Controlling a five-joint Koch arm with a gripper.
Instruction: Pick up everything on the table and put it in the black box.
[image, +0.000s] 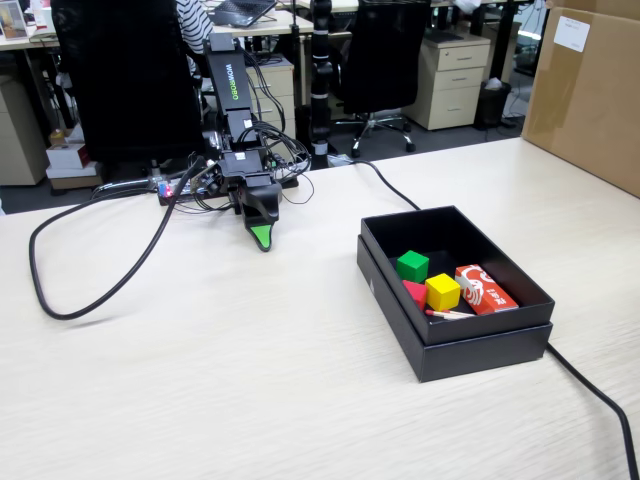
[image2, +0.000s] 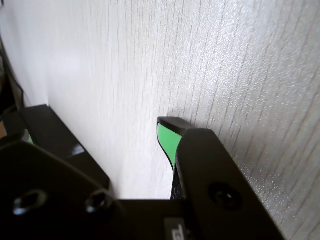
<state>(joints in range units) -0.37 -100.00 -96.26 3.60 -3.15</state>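
All three cubes are lying inside the box: green toward its far side, yellow nearer its front wall, red partly hidden between them. They are being judged light, rigid and smooth, best pinched across two flat opposite faces. The gripper is being held low over the table, well apart from the box; its jaws are spread, the table showing between them.

A red-and-white packet and thin red-tipped sticks lay by my view; a brown carton stood far right.
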